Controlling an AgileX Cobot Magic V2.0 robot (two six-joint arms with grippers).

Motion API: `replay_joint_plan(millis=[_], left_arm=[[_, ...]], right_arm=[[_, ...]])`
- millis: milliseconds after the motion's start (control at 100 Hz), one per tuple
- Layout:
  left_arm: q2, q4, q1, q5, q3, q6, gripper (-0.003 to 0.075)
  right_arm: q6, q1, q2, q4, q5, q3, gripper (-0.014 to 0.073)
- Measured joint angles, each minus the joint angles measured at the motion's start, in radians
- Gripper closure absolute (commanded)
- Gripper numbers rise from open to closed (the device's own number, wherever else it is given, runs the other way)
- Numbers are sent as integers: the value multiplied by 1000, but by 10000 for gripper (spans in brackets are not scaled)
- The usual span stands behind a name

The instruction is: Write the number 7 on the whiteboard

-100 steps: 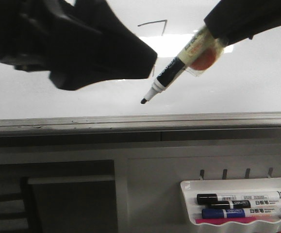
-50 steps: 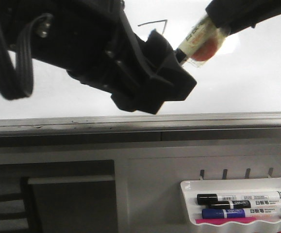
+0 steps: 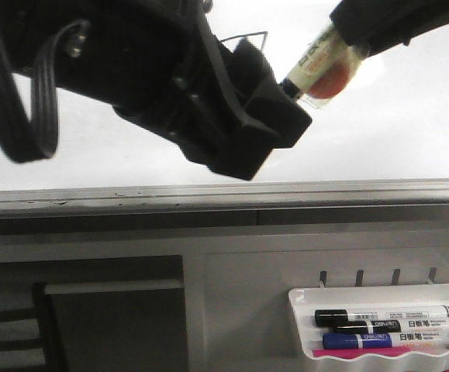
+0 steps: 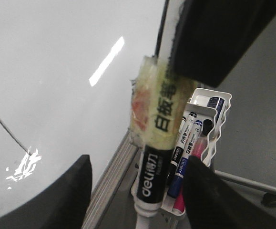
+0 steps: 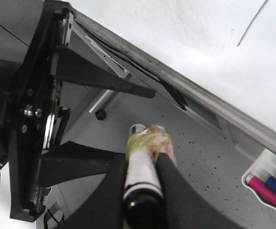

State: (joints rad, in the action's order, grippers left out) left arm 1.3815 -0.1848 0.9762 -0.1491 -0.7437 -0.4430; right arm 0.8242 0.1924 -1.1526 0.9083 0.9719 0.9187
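Observation:
My right gripper (image 3: 348,39) is shut on a black-and-white marker (image 3: 317,62) with a taped orange-yellow wrap, held slanted down in front of the whiteboard (image 3: 395,132). My left gripper (image 3: 267,116) is open, its two fingers standing wide on either side of the marker's black lower barrel (image 4: 149,176) without touching it. It hides the marker's tip in the front view. Of the number 7 (image 3: 247,36), only the top stroke shows above the left arm. In the right wrist view the right gripper (image 5: 141,160) clamps the marker (image 5: 142,143).
The whiteboard's grey metal bottom edge (image 3: 286,192) runs across the front view. A white marker tray (image 3: 302,293) with black, blue and pink markers hangs at the lower right. A dark panel (image 3: 108,318) sits at the lower left.
My left arm has swung right and in front of the marker, covering its tip and most of the 7. The right gripper with the marker has risen slightly.

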Motion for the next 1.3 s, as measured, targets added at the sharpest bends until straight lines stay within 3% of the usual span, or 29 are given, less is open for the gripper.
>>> replay_joint_plan(millis=[500, 940, 1190, 1300], left_arm=[[0, 2, 0, 0, 0, 0, 358], [0, 15, 6, 0, 0, -7, 734], [0, 26, 5, 2, 0, -15, 741], [0, 26, 5, 2, 0, -15, 741]], right_arm=[[-4, 0, 0, 0, 30, 0, 642], [-4, 0, 0, 10, 16, 3, 642], [-2, 0, 0, 10, 18, 3, 636], [-2, 0, 0, 16, 18, 3, 516]])
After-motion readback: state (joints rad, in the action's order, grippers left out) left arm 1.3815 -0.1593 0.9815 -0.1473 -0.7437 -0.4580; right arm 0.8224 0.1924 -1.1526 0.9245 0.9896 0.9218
